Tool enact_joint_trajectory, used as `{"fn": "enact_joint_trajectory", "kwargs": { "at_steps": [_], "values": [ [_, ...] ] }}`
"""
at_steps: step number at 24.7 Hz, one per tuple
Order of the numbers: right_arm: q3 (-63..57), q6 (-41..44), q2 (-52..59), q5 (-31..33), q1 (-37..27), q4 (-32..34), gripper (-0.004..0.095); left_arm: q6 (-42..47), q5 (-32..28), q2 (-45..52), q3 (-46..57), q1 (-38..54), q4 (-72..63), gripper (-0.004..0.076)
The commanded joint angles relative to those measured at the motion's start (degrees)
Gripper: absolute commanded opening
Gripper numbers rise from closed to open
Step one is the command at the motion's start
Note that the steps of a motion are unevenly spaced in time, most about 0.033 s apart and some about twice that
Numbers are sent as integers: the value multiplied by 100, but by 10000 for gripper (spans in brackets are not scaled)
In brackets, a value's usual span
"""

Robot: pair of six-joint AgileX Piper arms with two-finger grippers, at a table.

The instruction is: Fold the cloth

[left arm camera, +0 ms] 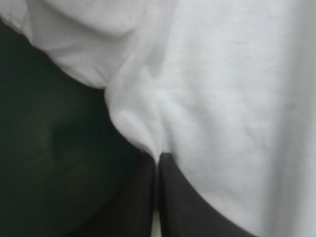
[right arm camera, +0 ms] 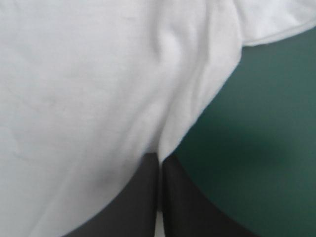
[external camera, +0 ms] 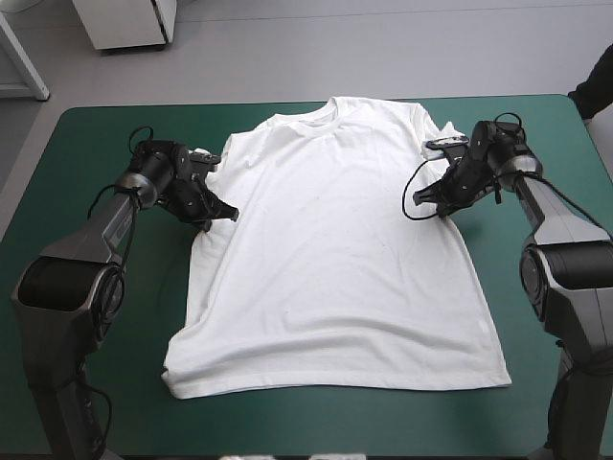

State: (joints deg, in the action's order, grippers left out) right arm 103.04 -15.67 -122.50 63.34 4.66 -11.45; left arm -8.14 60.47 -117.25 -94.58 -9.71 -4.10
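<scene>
Checking the near end first: the T-shirt is spread flat on the teal-green surface. Its hem is toward the robot and a bit rumpled at the left corner. — Jo

Fingers? — Mik

Further up the T-shirt, the left gripper has its black fingers clamped on the T-shirt's left side edge, just below the left sleeve. In its wrist view the tips meet with a pucker of white cloth pulled up right at them. The shirt body is on one side of the fingers and bare cover on the other. — Jo

And the right one? — Mik

Mirror image. The right gripper is pinched onto the T-shirt's right side edge under the right sleeve, with the edge drawn to a point at the tips. Neither has a deep bite; both hold the outermost fold of the edge. The cloth isn't visibly off the surface yet. — Jo

Why those spots? — Mik

My guess is symmetry. Matched holds at the underarms should keep the upper half square once both arms move, so the sleeves and collar travel together instead of skewing. It could also be the setup for bringing the sides inward; I can't tell which from this. — Jo

Far end? — Mik

The collar is toward the far edge of the surface, lying flat, with both sleeves close against the T-shirt's body. The risk I see is that an edge grip this shallow could slip under load. — Jo
</scene>
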Motion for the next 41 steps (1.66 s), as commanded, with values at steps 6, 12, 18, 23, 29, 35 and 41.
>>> {"fn": "enact_joint_trajectory", "kwargs": {
  "at_steps": [6,12,18,23,29,35,41],
  "values": [
    [113,-86,849,453,-17,-495,-13,6,258,1286,-438,-91,19,-9],
    [338,-49,2382,382,-516,-545,-13,84,424,2886,-1051,-91,410,-9],
    [635,22,3678,-193,-609,-545,-13,15,361,3745,-1778,-91,497,-9],
    [1384,188,3905,-219,-609,-696,-13,15,344,3959,-1804,-91,486,-9],
    [1868,162,3886,-572,-609,-1023,-13,0,-276,3915,-1804,-91,497,-9],
    [1877,140,3594,-1367,-609,-1065,-13,0,-1290,3520,-1804,-91,497,-9],
    [1932,-287,3017,-2041,-609,-1424,-13,-27,-2760,3080,-1821,-91,497,-9]
  ]
}}
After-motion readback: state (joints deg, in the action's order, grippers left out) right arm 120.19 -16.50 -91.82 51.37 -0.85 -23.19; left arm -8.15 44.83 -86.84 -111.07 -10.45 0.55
